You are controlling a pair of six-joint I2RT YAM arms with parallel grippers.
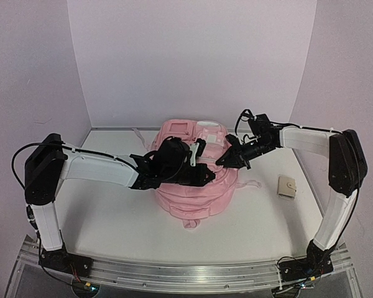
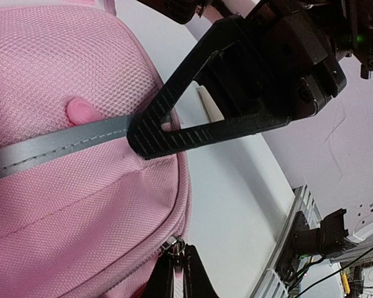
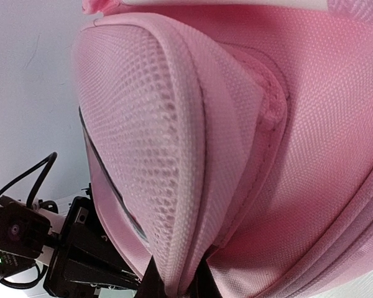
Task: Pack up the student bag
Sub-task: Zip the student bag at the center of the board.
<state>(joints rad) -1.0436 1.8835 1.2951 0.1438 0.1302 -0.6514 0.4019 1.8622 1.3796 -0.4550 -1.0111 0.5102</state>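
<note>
Two end effectors meet over one student bag (image 1: 193, 189), which lies on the desk (image 1: 112, 214) directly beneath both of them. The left end effector (image 1: 202, 175) is closed tight, its fingertips nipping the metal zip pull at the bag's zip. The right end effector (image 1: 227, 159) is also all but closed, pinching a raised fold of the bag's mesh pocket. One small tan pouch (image 1: 288, 186) lies flat on the desk off to the right of the right end effector, well apart from it and from the bag. Only the overhead view shows the pouch and both arms whole. The left wrist view alone shows one grey strip (image 2: 56, 146) running across the mesh, its end passing behind a ribbed finger of the right end effector. The right wrist view alone shows the pinched fold up close, with the left end effector low at its left.
</note>
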